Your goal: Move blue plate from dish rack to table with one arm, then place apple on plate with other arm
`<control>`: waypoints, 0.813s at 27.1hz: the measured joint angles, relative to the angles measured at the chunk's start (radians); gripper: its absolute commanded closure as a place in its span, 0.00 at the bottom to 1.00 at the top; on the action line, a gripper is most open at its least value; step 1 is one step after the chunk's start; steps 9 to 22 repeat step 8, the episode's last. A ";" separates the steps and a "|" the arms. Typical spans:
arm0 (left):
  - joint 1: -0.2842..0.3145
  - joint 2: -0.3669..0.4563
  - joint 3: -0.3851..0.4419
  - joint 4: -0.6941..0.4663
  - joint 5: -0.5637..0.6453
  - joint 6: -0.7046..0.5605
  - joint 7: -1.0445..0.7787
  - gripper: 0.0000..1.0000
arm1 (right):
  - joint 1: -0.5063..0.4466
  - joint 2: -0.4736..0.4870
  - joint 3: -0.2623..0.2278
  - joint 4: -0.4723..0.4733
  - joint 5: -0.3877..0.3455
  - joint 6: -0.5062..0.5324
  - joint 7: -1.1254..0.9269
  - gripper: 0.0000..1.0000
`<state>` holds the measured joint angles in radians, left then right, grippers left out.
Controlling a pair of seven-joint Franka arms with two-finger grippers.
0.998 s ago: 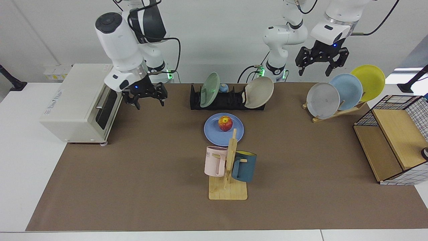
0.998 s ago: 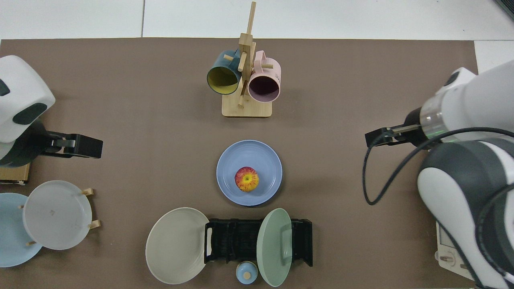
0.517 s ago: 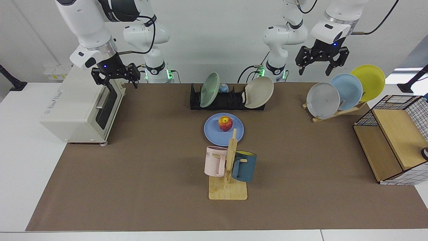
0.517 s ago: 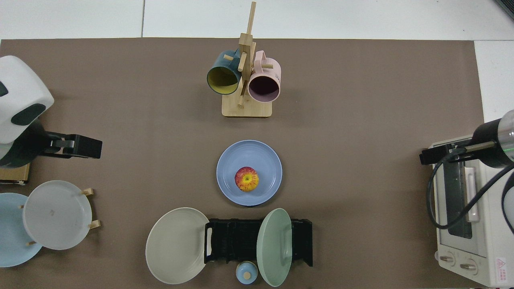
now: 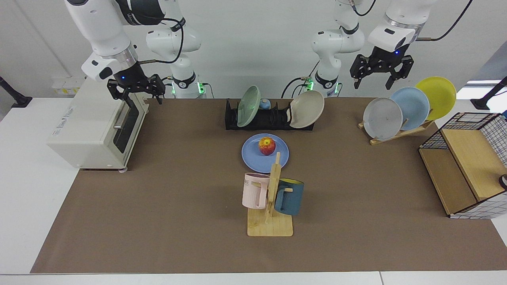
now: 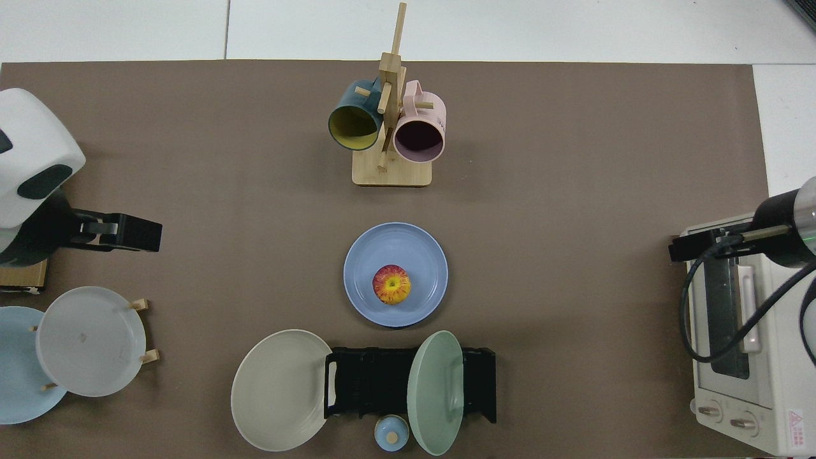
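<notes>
Blue plate [image 5: 264,153]: flat on the brown tabletop [image 5: 178,206], just in front of the dish rack [image 5: 269,116] and just behind the wooden mug tree [image 5: 271,206]. Touched by neither pincer.

Apple [image 5: 267,145]: red and yellow, sits on the blue plate, slightly off its centre; from above, stem end up.

Dish rack: black, slotted, at the back of the mat. Holds 2 plates: a pale green plate [image 5: 248,106] on edge and a beige plate [image 5: 307,109] leaning out over one end. A small blue knobbed piece [image 6: 391,433] lies just behind the rack.

Mug tree: carries 1 pink mug [image 5: 255,190] and 1 dark teal mug [image 5: 289,196].

Left pincer [image 5: 381,75]: raised in the air above the slanted wooden rack [image 5: 400,132] of 3 plates (grey, pale blue, yellow); fingers spread, nothing held. Arm waits.

Right pincer [image 5: 136,90]: raised above the top front edge of the white toaster oven [image 5: 93,122], well apart from the plate; fingers spread, nothing held.

Wire-and-wood basket [image 5: 467,166]: at the mat's edge beside the plate rack.
</notes>
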<state>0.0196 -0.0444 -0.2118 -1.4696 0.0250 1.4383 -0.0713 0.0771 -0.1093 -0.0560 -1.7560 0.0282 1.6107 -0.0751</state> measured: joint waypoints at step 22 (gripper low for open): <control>0.000 -0.002 0.000 0.000 0.000 0.000 0.000 0.00 | -0.018 0.000 0.002 0.000 0.000 0.002 0.000 0.00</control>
